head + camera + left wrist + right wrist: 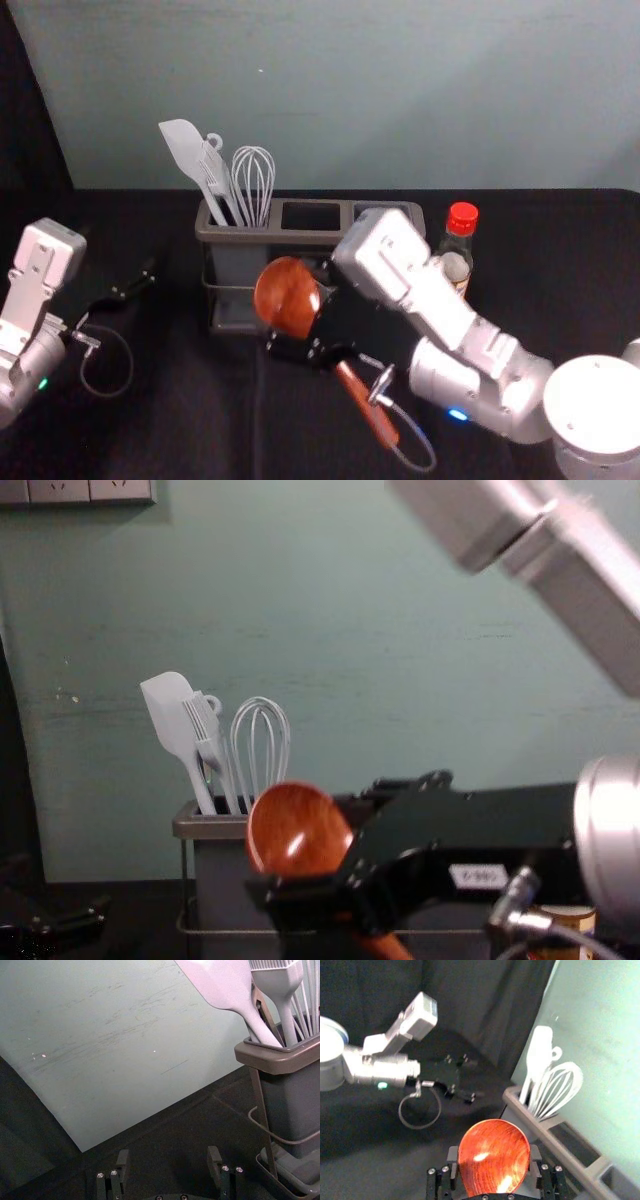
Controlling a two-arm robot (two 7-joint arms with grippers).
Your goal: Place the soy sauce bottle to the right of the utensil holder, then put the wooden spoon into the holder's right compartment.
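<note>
Head view: over middle of the desk (175, 430), right pincer (494, 1154) pinches wooden spoon (285, 297) by the bowl, probably good for light, stiff wood, though it may turn. Left pincer (169, 1152) is spread over left side.

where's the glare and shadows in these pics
Head view: glare whitens the right arm's round silver joint, and a soft shadow falls across the grey-green wall towards the right; right wrist view: two bright highlights on the bowl of the reddish-brown wooden spoon; chest view: a small highlight on that bowl.
</note>
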